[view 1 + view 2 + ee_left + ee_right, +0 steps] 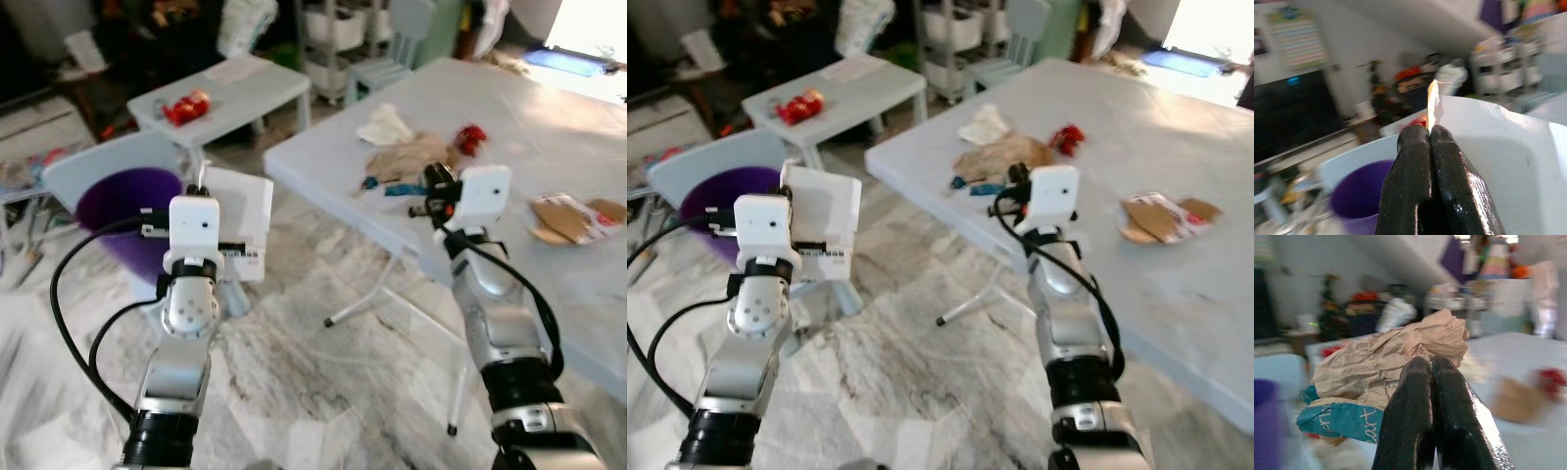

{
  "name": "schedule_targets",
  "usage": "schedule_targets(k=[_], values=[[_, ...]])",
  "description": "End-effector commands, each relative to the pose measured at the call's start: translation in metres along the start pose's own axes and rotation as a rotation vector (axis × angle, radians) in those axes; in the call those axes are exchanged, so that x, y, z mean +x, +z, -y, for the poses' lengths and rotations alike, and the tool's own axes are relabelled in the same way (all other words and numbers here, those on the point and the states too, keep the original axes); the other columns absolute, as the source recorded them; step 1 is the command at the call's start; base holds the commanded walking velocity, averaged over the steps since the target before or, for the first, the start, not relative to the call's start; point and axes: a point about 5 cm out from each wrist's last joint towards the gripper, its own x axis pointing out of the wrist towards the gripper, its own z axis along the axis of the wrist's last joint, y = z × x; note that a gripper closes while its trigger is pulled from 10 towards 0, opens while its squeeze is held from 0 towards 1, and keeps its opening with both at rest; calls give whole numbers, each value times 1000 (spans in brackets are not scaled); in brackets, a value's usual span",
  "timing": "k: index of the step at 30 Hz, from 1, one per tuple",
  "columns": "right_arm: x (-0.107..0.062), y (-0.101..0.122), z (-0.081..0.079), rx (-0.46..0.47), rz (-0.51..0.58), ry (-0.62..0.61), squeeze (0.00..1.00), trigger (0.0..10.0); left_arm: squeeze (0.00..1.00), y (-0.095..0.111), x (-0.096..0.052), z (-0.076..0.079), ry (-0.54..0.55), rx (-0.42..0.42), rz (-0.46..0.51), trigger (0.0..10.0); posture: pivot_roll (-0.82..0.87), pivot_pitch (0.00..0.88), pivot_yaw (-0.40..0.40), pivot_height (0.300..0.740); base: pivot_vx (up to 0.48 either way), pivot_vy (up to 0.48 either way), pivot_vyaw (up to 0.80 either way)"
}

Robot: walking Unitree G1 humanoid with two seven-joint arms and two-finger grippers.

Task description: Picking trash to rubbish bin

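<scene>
My left gripper (1429, 133) is shut on the thin edge of a white cardboard box (242, 217) with a barcode label. It holds the box up beside the purple rubbish bin (125, 208), just to the bin's right. On the big white table (549, 117) lie a white tissue (385, 125) and a small red scrap (471, 137). My right gripper (438, 188) is shut on a crumpled brown paper bag with a teal part, held up over the table's near edge.
A torn brown cardboard piece (565, 217) lies further right on the table. A pale chair (93, 166) stands around the bin. A small white table (240, 88) behind carries a red object (186, 106). Marble floor lies between the tables, and shelves and clutter line the back.
</scene>
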Motion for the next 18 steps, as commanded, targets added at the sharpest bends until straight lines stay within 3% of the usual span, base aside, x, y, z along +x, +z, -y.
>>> schedule_targets(k=[1,18], values=[[3,3,-4,-5,5,18,0,0,0,1,1,0,0,-10,2,10000,40,32,4,740,0,0,800],[5,3,-8,4,7,26,0,0,0,4,8,-3,-17,-21,16,10000,46,28,13,740,0,0,800]])
